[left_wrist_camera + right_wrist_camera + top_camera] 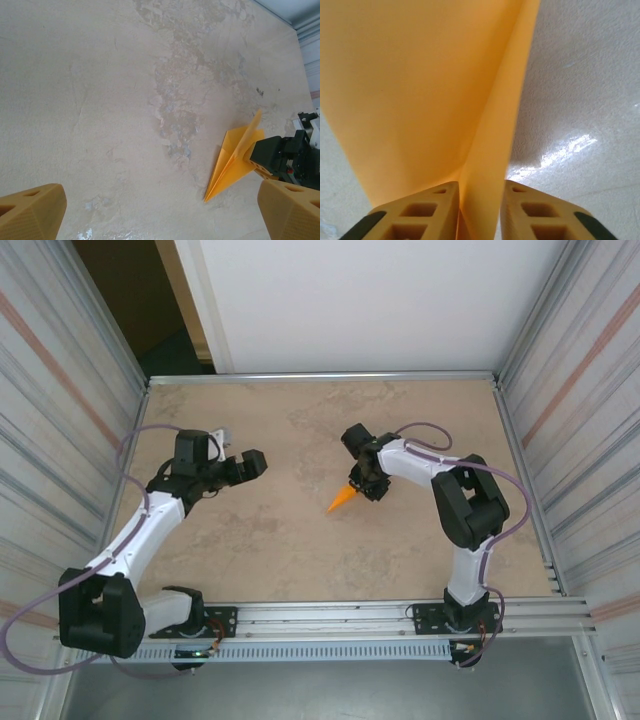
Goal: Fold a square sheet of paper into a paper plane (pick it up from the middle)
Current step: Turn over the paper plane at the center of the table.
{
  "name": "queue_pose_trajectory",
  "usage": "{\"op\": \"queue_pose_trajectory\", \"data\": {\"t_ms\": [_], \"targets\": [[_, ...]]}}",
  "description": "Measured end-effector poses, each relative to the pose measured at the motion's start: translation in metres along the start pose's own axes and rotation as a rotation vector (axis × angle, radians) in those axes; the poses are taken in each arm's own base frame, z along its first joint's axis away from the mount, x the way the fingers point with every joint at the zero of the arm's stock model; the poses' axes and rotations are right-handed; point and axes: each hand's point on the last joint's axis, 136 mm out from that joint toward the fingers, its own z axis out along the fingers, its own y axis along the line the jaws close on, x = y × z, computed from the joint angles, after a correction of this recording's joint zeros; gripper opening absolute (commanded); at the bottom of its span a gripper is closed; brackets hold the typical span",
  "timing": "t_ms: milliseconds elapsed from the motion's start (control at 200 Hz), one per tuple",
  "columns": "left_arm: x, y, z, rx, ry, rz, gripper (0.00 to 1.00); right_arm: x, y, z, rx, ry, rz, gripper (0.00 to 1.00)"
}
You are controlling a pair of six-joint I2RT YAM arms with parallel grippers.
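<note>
Top view, plane: a small bright orange paper plane (pixel 342 500) was seen near the middle of the table (pixel 280 540), its tip pointed to the near left.
Top view, grippers: the plane's tail was at the right gripper (pixel 358 485); the left gripper (pixel 250 462) was kept well apart, to the left.
Top view, room: the mottled beige tabletop was flanked by ribbed metal panels (pixel 60 390), with a white wall (pixel 350 300) at the far side.
Left wrist view, plane: a narrow pointed kite outline with a centre crease was shown (pixel 232 160), one wing flap raised. Whether the tip touched the table could not be told.
Left wrist view, fingers: the left gripper's orange fingers (pixel 32 212) were spread wide, with nothing between them.
Right wrist view, grip: the orange paper (pixel 420 100) was between the right gripper's fingers (pixel 420 212), which were closing on its fold.
Right wrist view, surface: pale, glossy tabletop (pixel 590 75) was seen beside the paper.
</note>
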Motion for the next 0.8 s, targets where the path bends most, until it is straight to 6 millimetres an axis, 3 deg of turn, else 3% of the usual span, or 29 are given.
{"op": "queue_pose_trajectory", "data": {"t_ms": [185,311,516,636,802], "targets": [[0.001,-0.003,0.008,0.032,0.02,-0.011,0.99,-0.005,0.007,-0.01,-0.043,-0.028,-0.026,0.03],[0.002,-0.004,0.016,0.056,0.035,-0.035,0.98,-0.008,0.018,-0.018,-0.11,-0.035,-0.091,0.01],[0.0,-0.003,0.03,0.076,0.038,-0.09,0.98,-0.006,0.071,-0.047,-0.387,0.002,-0.265,0.01],[-0.004,-0.004,0.035,0.098,0.02,-0.124,0.97,0.008,0.104,-0.063,-0.603,0.059,-0.365,0.01],[0.002,0.0,0.048,0.117,0.025,-0.182,0.93,0.034,0.114,-0.06,-0.765,0.154,-0.451,0.03]]}}
